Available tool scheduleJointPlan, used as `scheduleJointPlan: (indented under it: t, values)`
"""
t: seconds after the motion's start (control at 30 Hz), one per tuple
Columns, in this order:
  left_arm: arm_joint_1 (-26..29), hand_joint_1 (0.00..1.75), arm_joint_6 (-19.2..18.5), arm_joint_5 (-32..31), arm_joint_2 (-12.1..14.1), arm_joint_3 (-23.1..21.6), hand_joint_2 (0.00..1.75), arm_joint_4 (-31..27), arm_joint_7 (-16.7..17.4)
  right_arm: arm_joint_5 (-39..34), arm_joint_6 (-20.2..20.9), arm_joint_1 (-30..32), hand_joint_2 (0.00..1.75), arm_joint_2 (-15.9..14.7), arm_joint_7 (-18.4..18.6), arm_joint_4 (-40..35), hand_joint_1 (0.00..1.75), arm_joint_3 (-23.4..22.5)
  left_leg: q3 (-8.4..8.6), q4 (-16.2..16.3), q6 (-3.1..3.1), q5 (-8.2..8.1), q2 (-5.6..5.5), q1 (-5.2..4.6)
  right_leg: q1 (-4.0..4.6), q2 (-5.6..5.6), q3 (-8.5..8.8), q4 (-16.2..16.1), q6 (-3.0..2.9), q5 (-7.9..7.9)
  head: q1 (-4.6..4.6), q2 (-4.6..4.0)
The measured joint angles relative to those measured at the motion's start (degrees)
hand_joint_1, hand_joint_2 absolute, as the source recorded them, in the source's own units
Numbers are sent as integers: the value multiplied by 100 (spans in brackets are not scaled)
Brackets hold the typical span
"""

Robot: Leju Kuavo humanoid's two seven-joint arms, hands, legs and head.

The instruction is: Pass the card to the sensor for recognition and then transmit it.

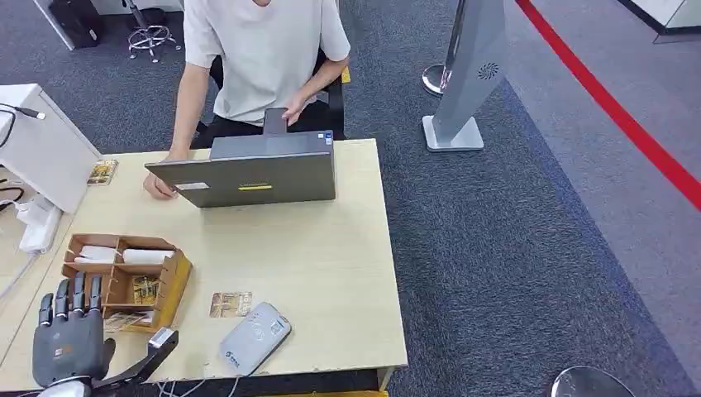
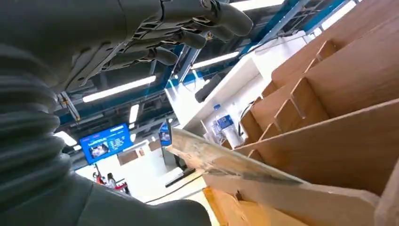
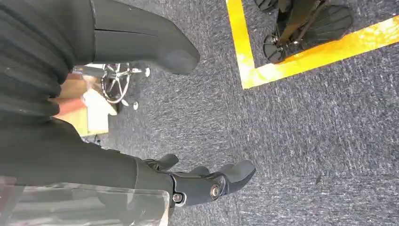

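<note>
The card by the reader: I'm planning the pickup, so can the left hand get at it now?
Probably yes: the left hand is open beside the wooden organizer, and the card lies flat on bare table with nothing over it.

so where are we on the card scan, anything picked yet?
Nothing done yet. The left robot hand hovers open beside the wooden organizer, holding no card. One card lies on the table next to the grey sensor. Left: grasp, scan, hand over.

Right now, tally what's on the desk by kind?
Laptop: 1
Card reader: 1
Wooden organizer box: 1
Loose cards on the desk surface: 2
Total: 5
Cards inside the box are too small to count.
</note>
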Motion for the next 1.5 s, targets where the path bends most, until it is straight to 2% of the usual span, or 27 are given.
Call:
scheduleJointPlan:
  t: [0.5, 1.5]
  values:
    - [7, 0, 70, 0, -184, 203, 175, 188, -116, 68, 2, -134, 175, 0, -79, 251, 0, -157, 0, 0, 0, 0, -1, 0, 0, 0, 0, 0, 0, 0, 0, 0]
    - [-1, 0, 24, 0, -181, 199, 175, 210, -37, 55, -81, -169, 175, 0, -157, 371, 0, -188, 1, 0, 0, 0, 0, 0, 0, 0, -1, 0, 0, 0, 0, 0]
